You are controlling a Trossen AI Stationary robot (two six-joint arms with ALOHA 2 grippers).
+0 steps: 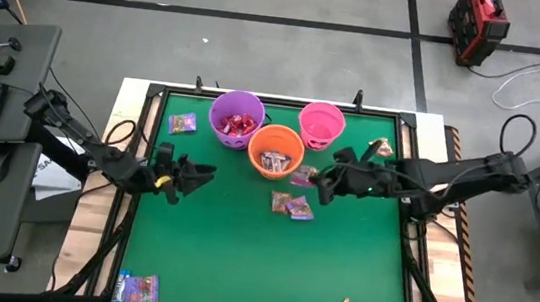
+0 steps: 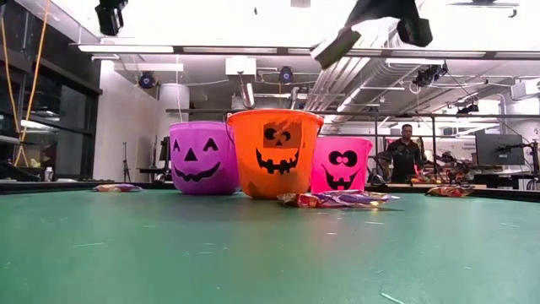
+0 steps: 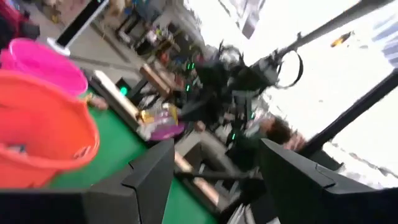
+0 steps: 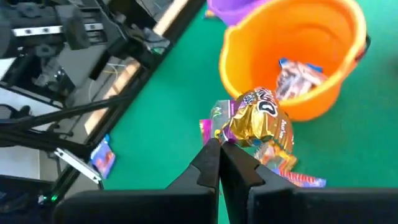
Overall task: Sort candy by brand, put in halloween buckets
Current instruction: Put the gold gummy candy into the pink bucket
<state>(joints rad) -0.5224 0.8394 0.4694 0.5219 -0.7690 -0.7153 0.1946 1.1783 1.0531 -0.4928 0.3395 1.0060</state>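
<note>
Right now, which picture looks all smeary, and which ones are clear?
The left wrist view is smeared: the orange bucket and room streak. The right wrist view is clear: the gold candy in the right gripper. The low view has bright glare from ceiling lights.

- Table (image 1: 238, 268): green surface, matt, cloth-like, faint lint specks in the low view; dark frame rim, pale wood beneath at the edges.
- Purple bucket (image 2: 202, 157), orange bucket (image 2: 274, 152), pink bucket (image 2: 342, 164): smooth moulded plastic, slight sheen; pink one looks translucent.
- Gold candy (image 4: 258, 121): crinkled foil wrapper, glossy, bright highlights.
- Candy on the table (image 2: 337, 199): shiny plastic-film wrappers, wrinkled.
- Right gripper (image 4: 219, 163): fingers dark, matt, hard plastic look.
- Left gripper (image 3: 214, 180): fingers dark, matt, smooth.
</note>
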